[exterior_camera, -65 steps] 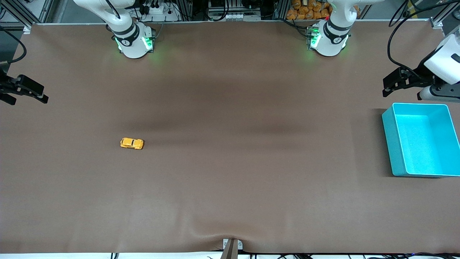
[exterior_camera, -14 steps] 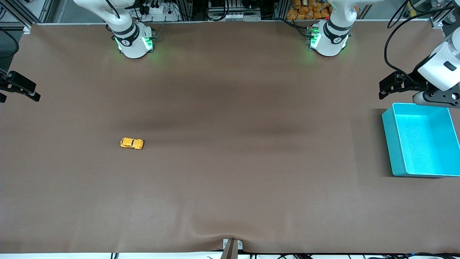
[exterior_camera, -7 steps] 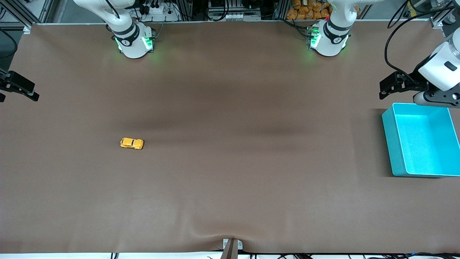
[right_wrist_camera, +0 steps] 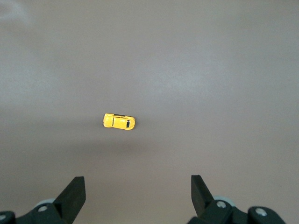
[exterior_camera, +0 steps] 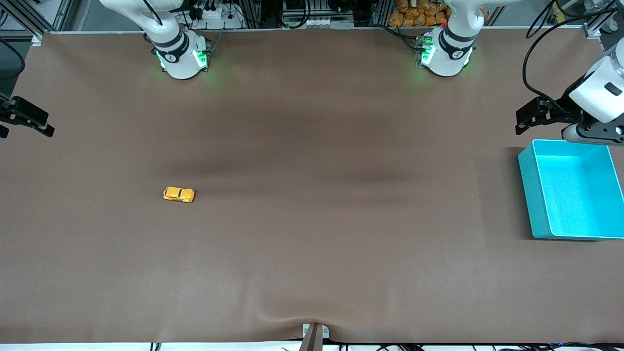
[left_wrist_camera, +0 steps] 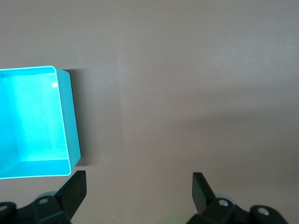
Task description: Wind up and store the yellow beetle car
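Almost nothing has changed: the car (exterior_camera: 179,194) sits untouched at 9 o'clock on the counter (exterior_camera: 312,243), both arms still wait, left gripper (exterior_camera: 529,117) and right gripper (exterior_camera: 29,119) with fingers open, so winding is not begun.

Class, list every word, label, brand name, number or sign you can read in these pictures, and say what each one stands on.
No readable text anywhere.
Yellow beetle car: no lettering visible.
Turquoise bin: plain walls, no label.
Brown table cover: unmarked.
Arm bases, right arm's and left arm's: each bears a small dark round mark, too small to read.
Left gripper and right gripper: plain black fingers, no markings.
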Controlling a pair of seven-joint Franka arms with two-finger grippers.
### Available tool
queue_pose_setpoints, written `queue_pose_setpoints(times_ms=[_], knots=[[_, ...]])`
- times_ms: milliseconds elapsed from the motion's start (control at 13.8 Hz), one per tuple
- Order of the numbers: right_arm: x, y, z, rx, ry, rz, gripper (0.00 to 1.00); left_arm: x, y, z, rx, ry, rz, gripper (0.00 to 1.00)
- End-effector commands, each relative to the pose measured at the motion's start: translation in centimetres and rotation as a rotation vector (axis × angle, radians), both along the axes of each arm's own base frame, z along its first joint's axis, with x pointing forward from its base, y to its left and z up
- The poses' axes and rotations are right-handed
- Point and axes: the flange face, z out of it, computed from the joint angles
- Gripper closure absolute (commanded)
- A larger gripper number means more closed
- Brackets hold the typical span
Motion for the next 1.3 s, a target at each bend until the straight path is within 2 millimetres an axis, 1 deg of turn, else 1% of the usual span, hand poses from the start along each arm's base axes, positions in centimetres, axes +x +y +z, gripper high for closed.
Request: queue_pose_setpoints(times_ms=[0, 145, 434, 652, 869, 1086, 1231], knots=[[0.14, -0.65, 0.44, -0.013, 0.002, -0.025, 0.0, -0.31, 0.58, 1.15, 0.017, -0.017, 0.018, 0.0], [0.15, -0.57, 0.44, -0.013, 0.002, -0.023, 0.0, -0.15, 0.25, 0.74, 0.017, -0.01, 0.014, 0.0], [0.13, -0.63, 0.43, -0.011, 0.003, -0.026, 0.0, -0.15, 0.25, 0.74, 0.017, -0.01, 0.014, 0.0], [0.03, -0.45, 0.4, -0.01, 0.012, -0.023, 0.0, -0.02, -0.26, 0.4, 0.017, -0.004, 0.008, 0.0], [0.14, -0.2, 0.15, -0.01, 0.018, -0.018, 0.0, -0.07, 0.17, 0.64, 0.016, -0.008, 0.01, 0.0], [0.15, -0.25, 0.16, -0.007, 0.017, -0.021, 0.0, -0.04, 0.0, 0.48, 0.017, -0.005, 0.011, 0.0], [0.16, 0.07, 0.08, -0.009, 0.02, -0.012, 0.0, -0.03, 0.09, 0.48, 0.017, -0.005, 0.013, 0.0]])
